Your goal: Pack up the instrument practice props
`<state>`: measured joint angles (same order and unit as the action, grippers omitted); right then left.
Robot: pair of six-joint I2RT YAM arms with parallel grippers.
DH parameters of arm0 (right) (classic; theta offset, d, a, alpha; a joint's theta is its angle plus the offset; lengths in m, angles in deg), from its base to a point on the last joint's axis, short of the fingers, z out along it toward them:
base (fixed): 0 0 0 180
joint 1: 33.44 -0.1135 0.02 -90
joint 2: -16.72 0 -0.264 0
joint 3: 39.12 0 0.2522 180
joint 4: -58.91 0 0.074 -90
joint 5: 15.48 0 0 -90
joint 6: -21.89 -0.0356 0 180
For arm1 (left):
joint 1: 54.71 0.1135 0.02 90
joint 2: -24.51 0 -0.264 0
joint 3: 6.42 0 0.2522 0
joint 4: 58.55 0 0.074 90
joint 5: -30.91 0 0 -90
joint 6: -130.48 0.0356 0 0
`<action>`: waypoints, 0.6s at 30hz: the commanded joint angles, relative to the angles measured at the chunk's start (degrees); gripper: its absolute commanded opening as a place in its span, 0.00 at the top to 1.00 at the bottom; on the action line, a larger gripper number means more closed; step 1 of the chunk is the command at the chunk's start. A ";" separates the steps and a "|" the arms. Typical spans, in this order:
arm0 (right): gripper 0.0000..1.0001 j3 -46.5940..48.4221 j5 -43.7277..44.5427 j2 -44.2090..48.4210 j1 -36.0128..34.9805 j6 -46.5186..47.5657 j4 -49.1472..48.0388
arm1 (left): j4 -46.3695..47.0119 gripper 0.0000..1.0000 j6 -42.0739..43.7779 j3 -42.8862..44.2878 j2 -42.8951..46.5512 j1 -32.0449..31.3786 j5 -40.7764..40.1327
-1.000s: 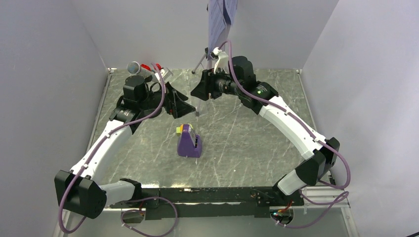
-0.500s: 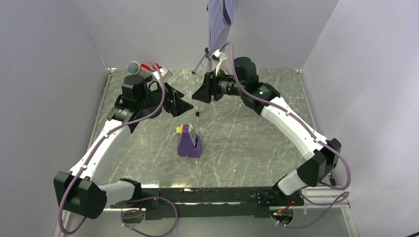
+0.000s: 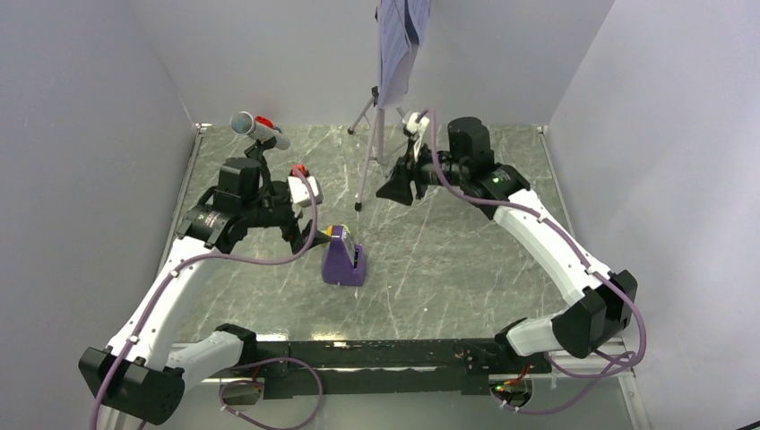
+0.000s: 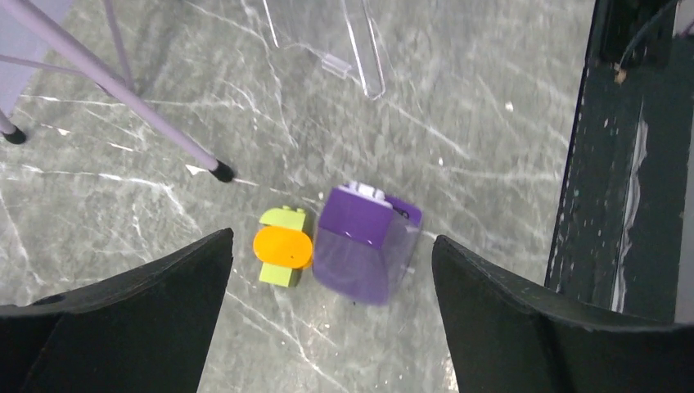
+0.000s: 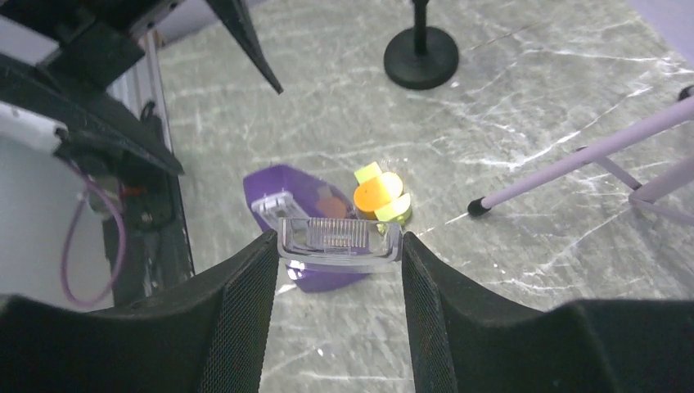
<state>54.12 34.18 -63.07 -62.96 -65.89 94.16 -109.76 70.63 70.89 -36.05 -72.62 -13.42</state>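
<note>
Moved since the earlier view: the left arm is now lower and nearer the front of the table, and the right arm is back from the stand's legs, further right. Item: purple wedge metronome [image 4: 366,246], qty one, sitting near the middle of the marble-patterned table [image 3: 448,260], directly under the left gripper [image 4: 331,244], whose jaws stand wide apart and empty. Handling, as judged: hard moulded plastic, light, stiff and glossy. The sloped faces are likely to slip from a pinch, so take it low across the flat sides. Orange-and-yellow-green block [image 4: 283,246], qty one, just beside it (small enough for a finger to knock away). Music stand [image 4: 123,88], qty one, upright at the rear, probably top-heavy on thin legs. Sheet-music pages [image 3: 394,45] hang on it, limp, number not countable. Microphone [image 3: 255,125] on its stand, qty one, rear left. Right gripper [image 5: 340,255] is clamped on a clear plastic piece [image 5: 337,236], qty one.
</note>
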 commanded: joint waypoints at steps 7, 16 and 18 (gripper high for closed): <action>1.00 -7.28 -0.80 4.92 -3.58 19.93 2.00 | -4.89 0.06 13.43 -3.59 -3.98 -4.27 -2.17; 1.00 -11.62 -1.54 4.87 -7.09 24.13 0.98 | 0.79 0.20 12.60 -3.94 -8.18 -4.59 -2.37; 1.00 -11.82 -0.85 4.41 -8.27 24.69 0.36 | 1.24 0.22 12.49 -4.19 -8.71 -4.59 -2.06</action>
<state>43.26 33.57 -59.18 -69.41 -43.90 97.77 -111.68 81.85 67.02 -44.01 -76.88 -16.50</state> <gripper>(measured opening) 0.545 0.801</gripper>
